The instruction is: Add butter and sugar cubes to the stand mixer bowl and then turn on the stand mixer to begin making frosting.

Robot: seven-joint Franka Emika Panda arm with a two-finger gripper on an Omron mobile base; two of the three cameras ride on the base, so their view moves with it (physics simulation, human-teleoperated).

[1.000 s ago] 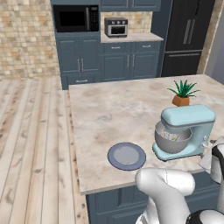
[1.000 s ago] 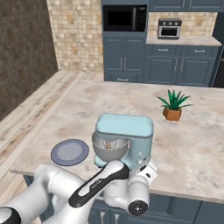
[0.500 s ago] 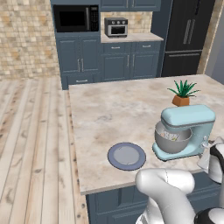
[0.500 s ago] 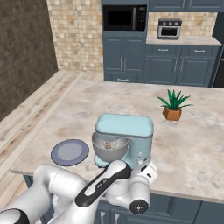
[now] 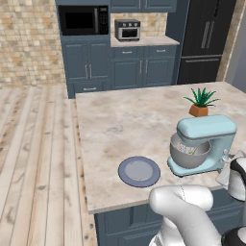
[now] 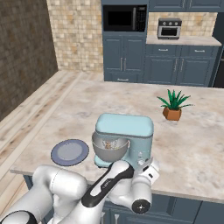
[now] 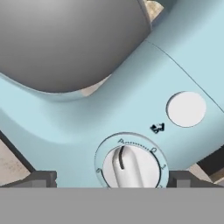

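On the marble island counter stands the light blue stand mixer, near the front edge, with the grey metal bowl seated under its head. Pale pieces lie inside the bowl, seen from the right base view as small light bits with a touch of yellow; they may be the sugar cubes and butter, but they are too small to tell apart. A round blue-grey plate lies flat on the counter just beside the mixer, and a potted plant sits behind it, well apart.

Close against the mixer's side, the gripper hangs with its jaws spread wide and holding nothing. Its two dark fingertips flank the white speed dial, one on each side, without clearly touching it. A plain white round button sits above the dial, and the curved underside of the bowl bulges beyond.
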